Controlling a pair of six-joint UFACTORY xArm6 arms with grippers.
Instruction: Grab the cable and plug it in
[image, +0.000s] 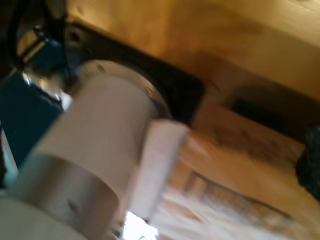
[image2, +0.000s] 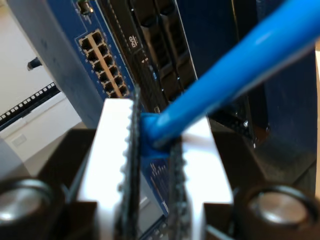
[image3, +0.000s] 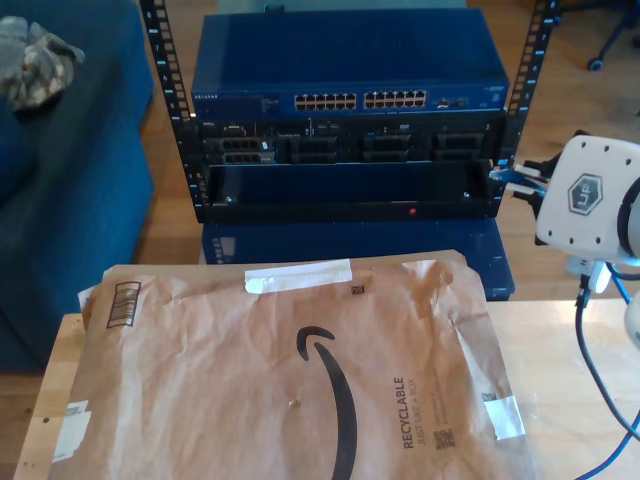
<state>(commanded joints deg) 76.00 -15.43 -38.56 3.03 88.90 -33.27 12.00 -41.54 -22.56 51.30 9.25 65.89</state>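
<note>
The bright blue cable (image2: 235, 65) runs out from between the toothed fingers (image2: 131, 150) of my second gripper (image2: 155, 147), which is shut on it near its end. The plug itself is hidden between the jaws. Just beyond the gripper is a blue network switch with a block of ports (image2: 102, 65). At the exterior view's right, the white arm holds that gripper (image3: 503, 178) against the right edge of the rack, and the cable (image3: 582, 340) hangs down from it. The blurred first wrist view has a white cylindrical arm part (image: 95, 150) over a wooden table.
The blue switch (image3: 350, 85) tops a black rack with drive bays (image3: 340, 145). A brown paper mailer (image3: 290, 370) covers most of the wooden table (image3: 560, 340) in front. A blue sofa (image3: 60, 180) stands at the exterior view's left.
</note>
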